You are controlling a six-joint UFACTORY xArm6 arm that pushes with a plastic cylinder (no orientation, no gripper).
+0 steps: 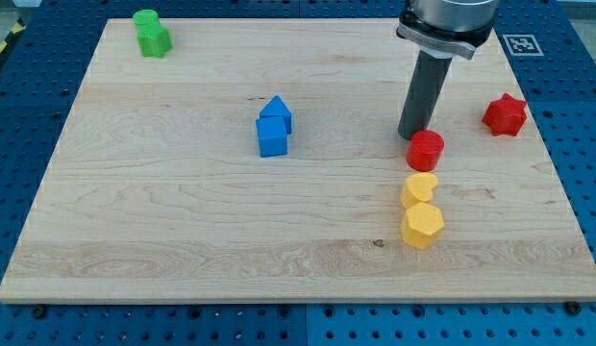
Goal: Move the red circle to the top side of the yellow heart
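Note:
The red circle (426,150) lies on the wooden board at the view's right, just above the yellow heart (419,188), with a narrow gap between them. My tip (410,135) stands right beside the red circle, at its upper left edge, touching or almost touching it. A yellow hexagon (422,226) sits directly below the yellow heart, against it.
A red star (505,115) lies to the right of the red circle near the board's right edge. Two blue blocks (273,127) stand together near the board's middle. Two green blocks (151,33) sit at the top left corner. The board's edge (298,298) runs along the bottom.

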